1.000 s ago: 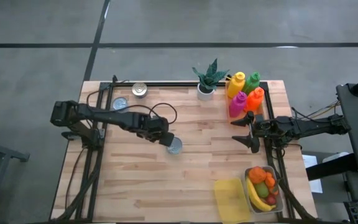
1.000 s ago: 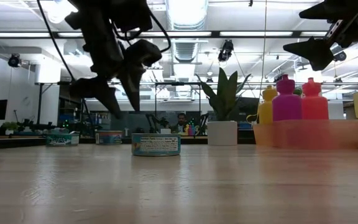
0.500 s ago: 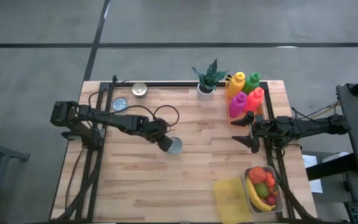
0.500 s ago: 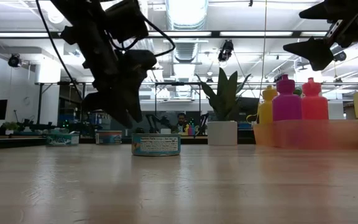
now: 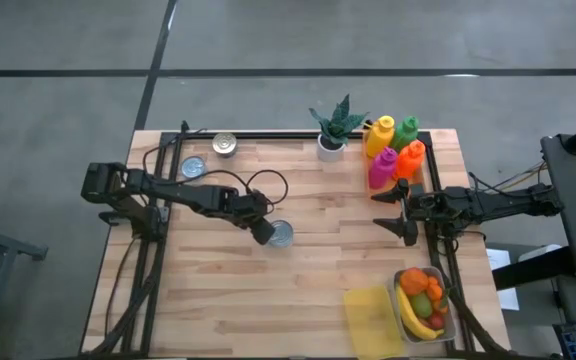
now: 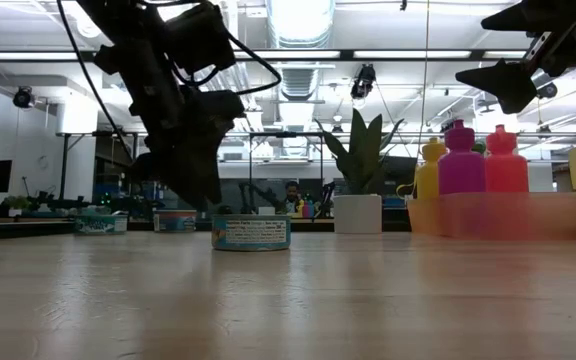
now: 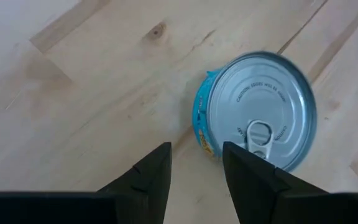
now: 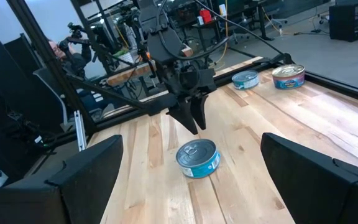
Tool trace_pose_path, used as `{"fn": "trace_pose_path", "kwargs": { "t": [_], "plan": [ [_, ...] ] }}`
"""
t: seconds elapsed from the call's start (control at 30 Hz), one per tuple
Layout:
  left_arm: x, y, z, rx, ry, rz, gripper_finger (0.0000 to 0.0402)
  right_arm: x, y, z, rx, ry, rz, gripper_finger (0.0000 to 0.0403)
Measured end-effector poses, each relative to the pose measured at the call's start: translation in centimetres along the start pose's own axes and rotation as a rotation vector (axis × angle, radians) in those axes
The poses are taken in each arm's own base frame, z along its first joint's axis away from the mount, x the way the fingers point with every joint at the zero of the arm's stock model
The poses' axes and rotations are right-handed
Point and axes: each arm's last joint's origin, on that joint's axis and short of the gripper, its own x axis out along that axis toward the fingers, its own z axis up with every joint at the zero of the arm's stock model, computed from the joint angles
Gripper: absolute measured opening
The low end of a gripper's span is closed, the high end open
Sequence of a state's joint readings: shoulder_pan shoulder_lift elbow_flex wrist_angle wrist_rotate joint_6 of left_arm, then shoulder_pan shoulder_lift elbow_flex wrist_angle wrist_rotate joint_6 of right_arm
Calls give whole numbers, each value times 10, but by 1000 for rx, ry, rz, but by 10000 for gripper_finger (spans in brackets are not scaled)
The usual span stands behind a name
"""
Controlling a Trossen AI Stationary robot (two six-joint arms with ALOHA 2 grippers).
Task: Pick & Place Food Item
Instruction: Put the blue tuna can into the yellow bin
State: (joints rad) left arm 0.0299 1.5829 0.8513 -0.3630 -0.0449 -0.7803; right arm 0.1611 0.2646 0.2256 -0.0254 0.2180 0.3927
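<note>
1. High view: the tuna can (image 5: 281, 234) sits about mid-table on the wooden table (image 5: 298, 300), and the left gripper (image 5: 261, 230) is parked just beside it on its left. The right gripper (image 5: 402, 212) hangs near the right edge, well apart from the can, so the left arm is clearly the nearer one.

2. Low view: the left gripper's tip (image 6: 205, 190) points down toward the tabletop just beside the can (image 6: 251, 232), not over it. How high it is off the wood, I honestly can't tell from this angle.

3. Left wrist view: fingers (image 7: 151, 177) drawn in close with only a narrow slot between them, and nothing in that slot. The can (image 7: 255, 119) lies ahead and off to one side of the fingertips, lid up, pull tab showing. It's round, so no long axis to line up with.

4. Right wrist view: right fingers (image 8: 79, 165) spread wide and empty, with the can (image 8: 197, 158) far out in front and the left gripper (image 8: 191, 118) just behind it.

5. My read: the left claw has to open and shift over the can before any grab.
</note>
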Motion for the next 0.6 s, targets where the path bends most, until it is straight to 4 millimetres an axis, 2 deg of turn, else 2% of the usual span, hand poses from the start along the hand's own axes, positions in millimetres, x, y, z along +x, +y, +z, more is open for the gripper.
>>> {"fn": "trace_pose_path", "kwargs": {
  "t": [0.23,0.6],
  "plan": [
    [8,6,-7,31,-24,-23,149,0,0,0,0,0,0,378],
    [13,6,-7,57,-31,-18,149,0,0,0,0,0,0,378]
  ]
}}
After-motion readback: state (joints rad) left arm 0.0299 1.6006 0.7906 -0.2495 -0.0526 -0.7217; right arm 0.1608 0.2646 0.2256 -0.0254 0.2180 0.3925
